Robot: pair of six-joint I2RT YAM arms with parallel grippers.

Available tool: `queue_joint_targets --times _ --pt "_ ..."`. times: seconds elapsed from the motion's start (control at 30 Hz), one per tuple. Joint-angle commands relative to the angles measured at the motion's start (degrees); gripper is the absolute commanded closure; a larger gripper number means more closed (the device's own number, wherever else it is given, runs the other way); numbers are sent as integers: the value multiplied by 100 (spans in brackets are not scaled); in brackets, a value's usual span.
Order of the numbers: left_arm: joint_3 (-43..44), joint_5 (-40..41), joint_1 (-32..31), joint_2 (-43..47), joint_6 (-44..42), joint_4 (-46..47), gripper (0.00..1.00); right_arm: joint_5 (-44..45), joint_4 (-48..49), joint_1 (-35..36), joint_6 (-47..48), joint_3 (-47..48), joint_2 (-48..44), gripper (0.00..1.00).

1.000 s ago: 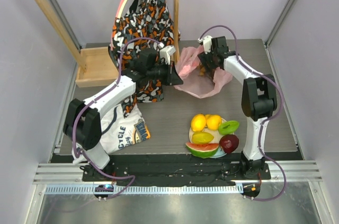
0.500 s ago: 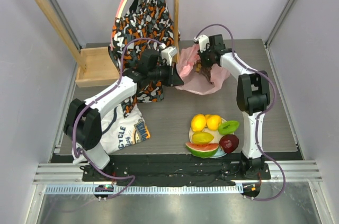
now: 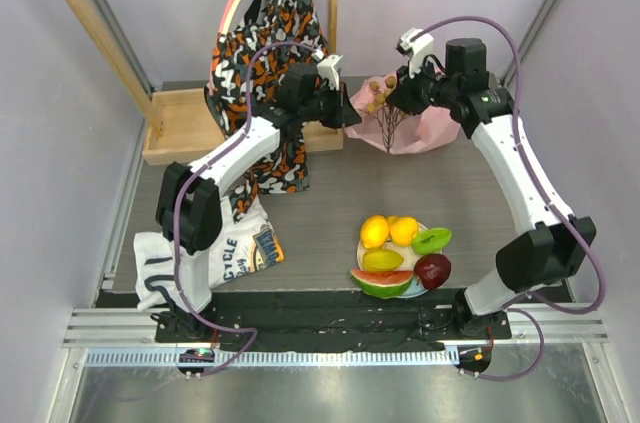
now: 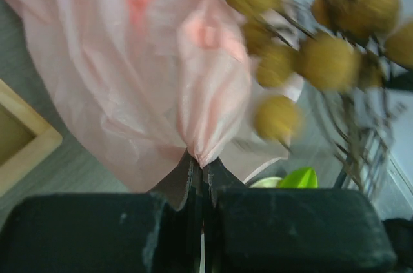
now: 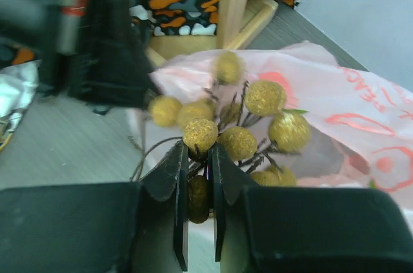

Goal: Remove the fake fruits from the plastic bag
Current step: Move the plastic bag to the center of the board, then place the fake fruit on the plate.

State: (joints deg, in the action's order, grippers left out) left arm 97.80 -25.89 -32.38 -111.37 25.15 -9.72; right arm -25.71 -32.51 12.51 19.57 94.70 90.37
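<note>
Nearest me, the other fake fruits (image 3: 400,248) sit on the plate (image 3: 414,290). Farther out, my right gripper (image 5: 197,153) pinches the grape bunch (image 5: 239,128) by its stems, seemingly just above the plastic bag (image 4: 129,86), whose edge my left gripper (image 4: 201,164) clamps tight.

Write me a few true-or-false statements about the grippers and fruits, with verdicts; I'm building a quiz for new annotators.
1. The left gripper is pinching a fold of the plastic bag. True.
2. The right gripper is open and holds nothing. False: it is closed on the grape bunch.
3. The watermelon slice lies at the near edge of the plate. True.
4. The grape bunch lies on the plate with the two lemons. False: it hangs from the right gripper by the bag, at the far side of the table.
</note>
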Motion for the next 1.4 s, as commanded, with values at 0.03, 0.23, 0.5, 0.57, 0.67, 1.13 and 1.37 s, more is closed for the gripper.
queue_joint_targets --times 0.03,0.23,0.5,0.57,0.67,1.13,1.37 --pt "730 418 153 -332 -115 93 99 -451 -782 6 -174 -83 -536 99" --pt "1048 690 320 -482 -466 -30 53 -645 -2073 41 984 -688 -1362 99" --pt "689 541 320 176 -713 -197 40 -655 -3420 471 3314 -2137 -2251 99" --pt "486 506 320 326 -783 -267 40 -532 -3524 892 3439 -2323 -2357 99" --pt "223 576 320 607 -985 -364 40 -329 -3700 1411 3588 -2596 -2418 99" --pt "-411 770 329 1188 -1425 -575 39 215 -3912 2176 4731 -3466 -2708 93" --pt "-437 787 329 1258 -1442 -628 35 374 -3394 2194 4662 -3486 -3033 8"
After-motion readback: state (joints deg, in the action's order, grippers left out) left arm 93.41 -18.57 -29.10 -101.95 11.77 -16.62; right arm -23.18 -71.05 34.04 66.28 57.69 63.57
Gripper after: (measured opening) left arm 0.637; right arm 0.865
